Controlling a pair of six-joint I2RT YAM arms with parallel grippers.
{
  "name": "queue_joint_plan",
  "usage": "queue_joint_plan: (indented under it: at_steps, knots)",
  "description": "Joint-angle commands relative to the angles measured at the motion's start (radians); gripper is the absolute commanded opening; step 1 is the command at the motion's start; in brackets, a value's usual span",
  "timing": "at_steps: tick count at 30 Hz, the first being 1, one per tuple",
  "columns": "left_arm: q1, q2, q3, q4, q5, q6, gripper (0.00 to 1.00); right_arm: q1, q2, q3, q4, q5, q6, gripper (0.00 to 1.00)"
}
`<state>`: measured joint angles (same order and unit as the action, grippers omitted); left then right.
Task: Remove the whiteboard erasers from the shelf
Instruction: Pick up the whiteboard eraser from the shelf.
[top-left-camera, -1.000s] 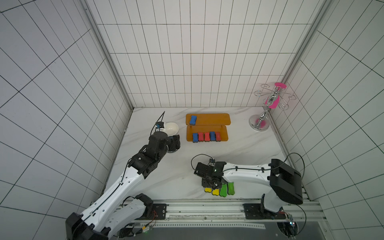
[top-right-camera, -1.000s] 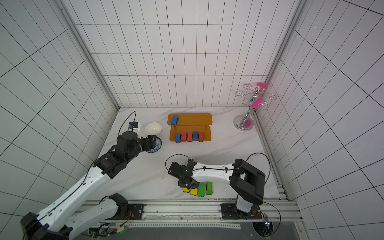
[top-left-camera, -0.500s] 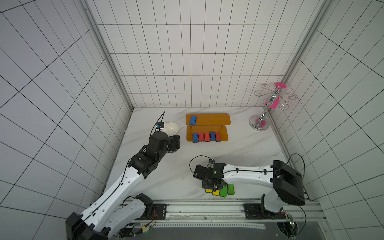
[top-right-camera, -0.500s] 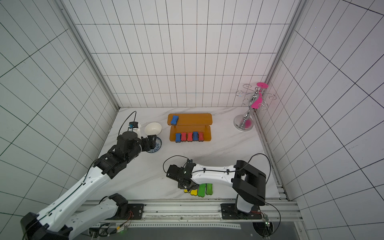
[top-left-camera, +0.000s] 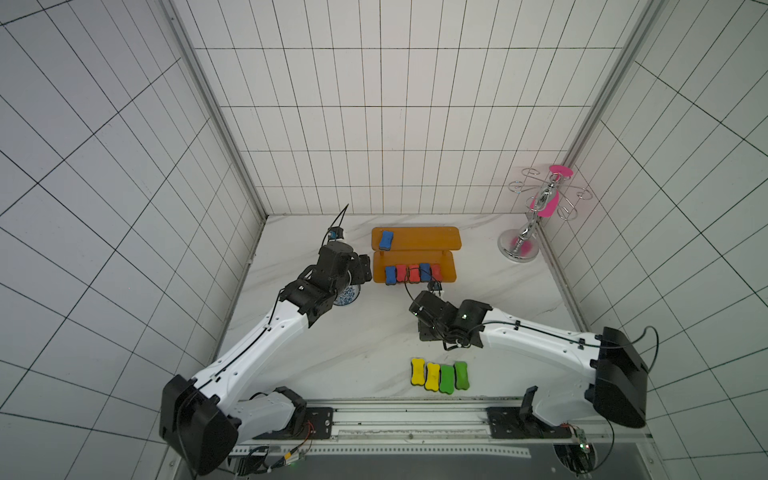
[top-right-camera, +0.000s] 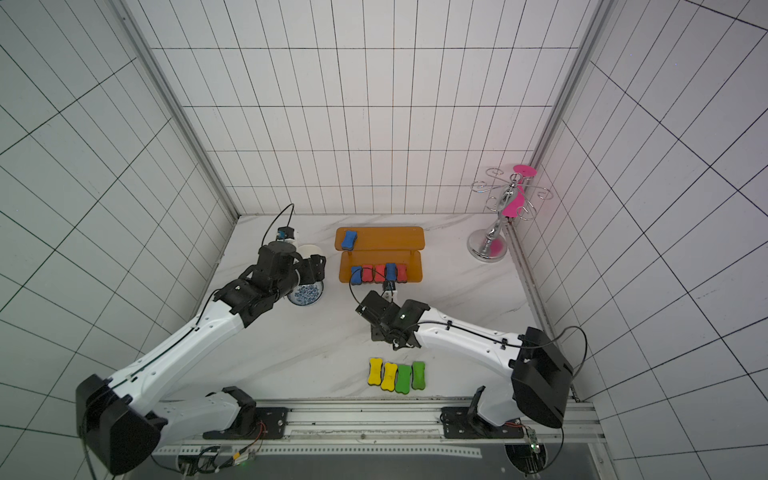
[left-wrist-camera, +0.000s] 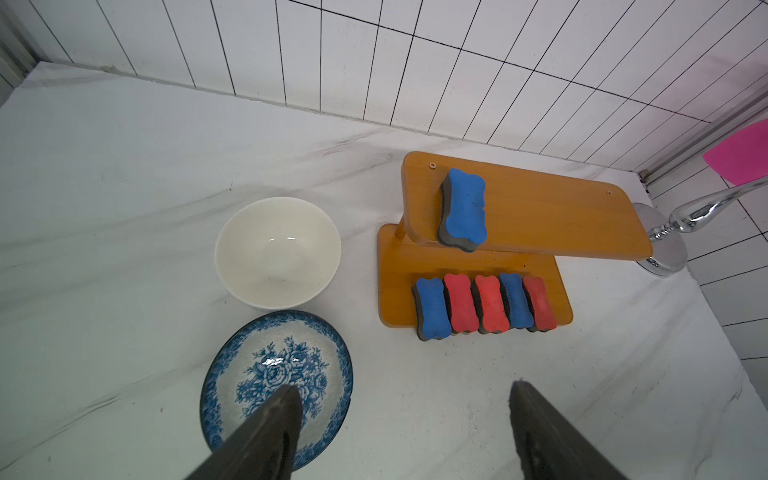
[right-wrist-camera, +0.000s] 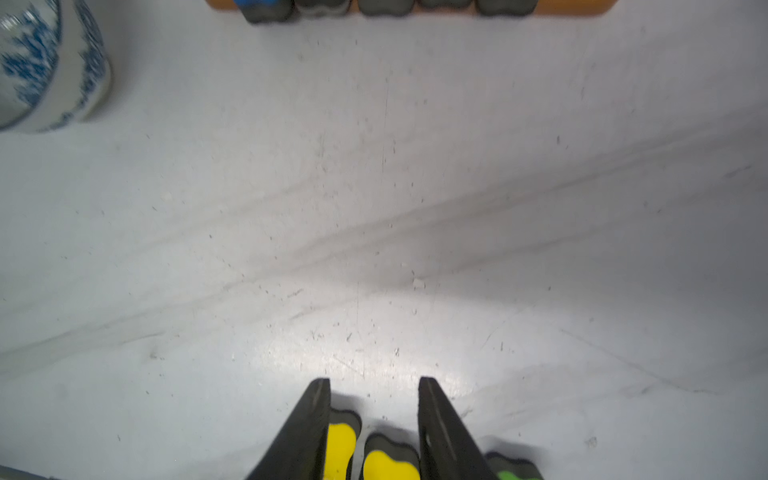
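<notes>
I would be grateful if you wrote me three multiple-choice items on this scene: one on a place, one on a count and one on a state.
1. Where does the lone blue eraser lie?
A) on the upper board of the shelf
B) on its lower board
C) off the shelf altogether

2. How many pieces make up the row of erasers on the lower board?
A) three
B) five
C) seven

3. How is the right gripper?
A) shut on a red eraser
B) shut on a green eraser
C) open, holding nothing

Answers:
1 A, it lies alone on the top board.
2 B, blue, red, red, blue and red sit side by side.
3 C, its jaws stand apart with nothing gripped between them.
</notes>
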<state>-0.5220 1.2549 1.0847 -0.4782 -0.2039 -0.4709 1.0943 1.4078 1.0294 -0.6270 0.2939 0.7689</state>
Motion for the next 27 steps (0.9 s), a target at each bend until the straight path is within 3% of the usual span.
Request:
queue_joint_plan:
  at_steps: [1, 9, 16, 24, 27]
  knots:
    - [-0.004, 0.093, 0.103, 0.022, 0.027, 0.013, 0.82, -0.062, -0.068, -0.016, 0.115, 0.107, -0.261, 0.43]
    - [-0.002, 0.360, 0.377, -0.063, 0.012, 0.046, 0.82, -0.257, -0.111, -0.020, 0.191, 0.058, -0.447, 0.42]
    - [0.005, 0.580, 0.626, -0.196, -0.031, 0.078, 0.82, -0.370, -0.123, -0.071, 0.276, -0.117, -0.444, 0.41]
    - [0.011, 0.682, 0.759, -0.211, -0.011, 0.119, 0.82, -0.482, -0.084, -0.096, 0.350, -0.216, -0.444, 0.40]
    - [0.025, 0.712, 0.793, -0.217, 0.053, 0.158, 0.82, -0.540, -0.061, -0.100, 0.393, -0.304, -0.409, 0.38]
